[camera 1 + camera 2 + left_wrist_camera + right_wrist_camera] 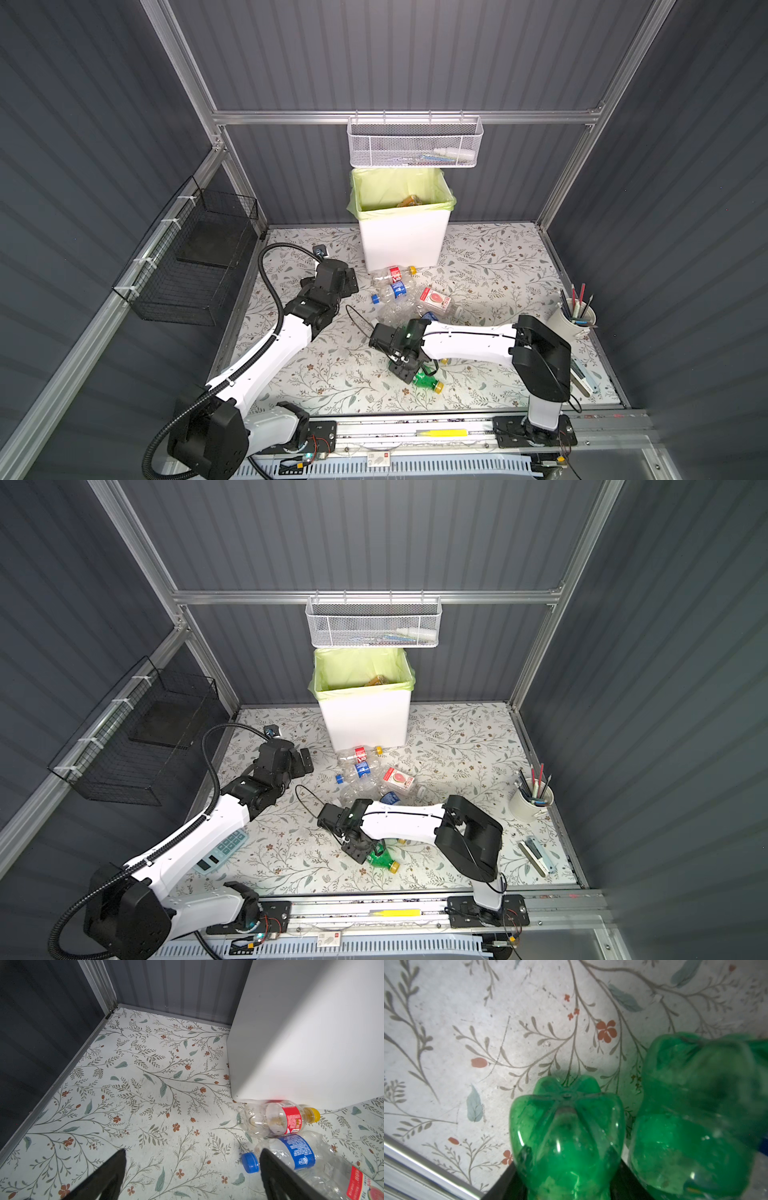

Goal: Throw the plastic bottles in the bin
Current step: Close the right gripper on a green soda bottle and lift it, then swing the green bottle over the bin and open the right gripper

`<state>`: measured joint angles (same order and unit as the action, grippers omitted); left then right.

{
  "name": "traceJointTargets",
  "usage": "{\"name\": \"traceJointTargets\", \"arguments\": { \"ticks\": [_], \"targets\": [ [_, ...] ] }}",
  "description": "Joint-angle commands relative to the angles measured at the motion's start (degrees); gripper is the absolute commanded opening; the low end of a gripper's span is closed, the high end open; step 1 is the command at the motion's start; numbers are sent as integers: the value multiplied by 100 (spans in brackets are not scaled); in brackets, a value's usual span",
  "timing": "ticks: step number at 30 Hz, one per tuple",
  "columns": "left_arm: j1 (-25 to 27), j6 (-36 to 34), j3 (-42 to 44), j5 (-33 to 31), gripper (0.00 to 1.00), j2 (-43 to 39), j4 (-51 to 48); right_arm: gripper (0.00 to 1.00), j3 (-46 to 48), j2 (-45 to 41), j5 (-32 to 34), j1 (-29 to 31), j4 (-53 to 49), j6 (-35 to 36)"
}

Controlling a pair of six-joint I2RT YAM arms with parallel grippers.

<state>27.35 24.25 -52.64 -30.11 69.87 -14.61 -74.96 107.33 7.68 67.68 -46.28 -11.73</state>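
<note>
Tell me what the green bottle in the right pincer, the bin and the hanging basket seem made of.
Green bottle: glossy translucent plastic, with glints. Bin: smooth matte white plastic, likely. Hanging basket: white-coated perforated metal, probably.

We are looking into a booth where dark grey ribbed walls (415, 54) are enclosing a table (498, 257) covered in a floral print. Aluminium rails (291, 117) are framing it, carrying a white mesh basket (415, 143) at the back and a black wire basket (195, 266) at the side.

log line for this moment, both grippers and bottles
left gripper: open, near blue-capped bottle | right gripper: shut on green bottle | bin: amber bottle inside, clear bottles loose in front
</note>
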Motion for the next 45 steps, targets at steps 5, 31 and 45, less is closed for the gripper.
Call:
{"name": "traceJointTargets", "arguments": {
  "ticks": [5,31,45],
  "targets": [
    [-37,-17,14,-92,100,-120,-139,49,-594,-875,135,-414,-52,238],
    [191,-736,-34,872,100,329,332,59,-6601,635,-1254,-3750,2252,512],
    [1354,-2340,-94,98,100,225,264,99,-5169,-893,-438,-3925,2985,469]
  ]
}}
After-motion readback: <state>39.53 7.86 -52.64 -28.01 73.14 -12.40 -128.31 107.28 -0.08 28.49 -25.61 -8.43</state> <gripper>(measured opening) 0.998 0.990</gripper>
